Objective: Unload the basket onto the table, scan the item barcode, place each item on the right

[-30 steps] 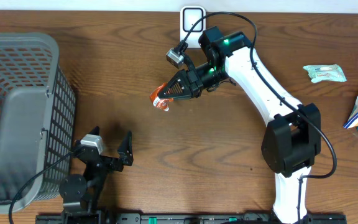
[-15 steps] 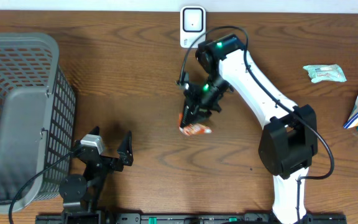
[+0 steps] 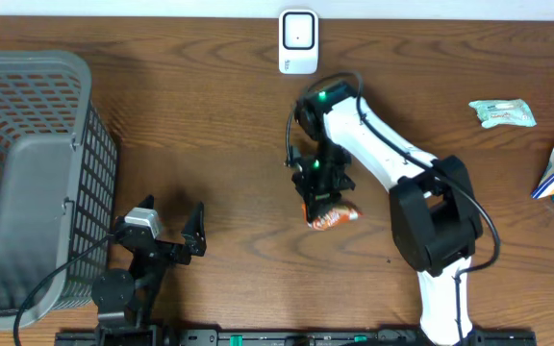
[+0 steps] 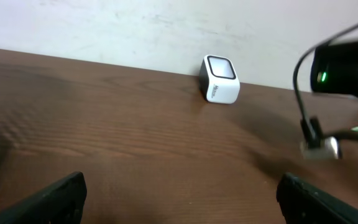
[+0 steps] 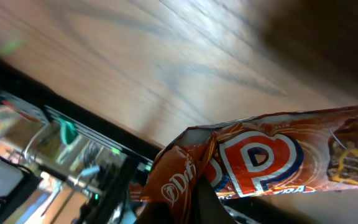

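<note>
Item: orange snack packet (image 3: 335, 216), at the middle of the desk (image 3: 190, 125), right of centre, well nearer than the white scanner (image 3: 298, 41). Long axis roughly left–right, free end pointing right. The right fingers (image 3: 321, 200) are clamped on it (print faces the wrist camera). The left fingers (image 3: 171, 226) are spread wide, holding nothing, near the grey basket (image 3: 27, 77).

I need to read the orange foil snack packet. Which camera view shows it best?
The right wrist view: the orange foil snack packet is close, its large lettering clear. The overhead view shows it small, partly under the right gripper. The left wrist view does not show it.
</note>
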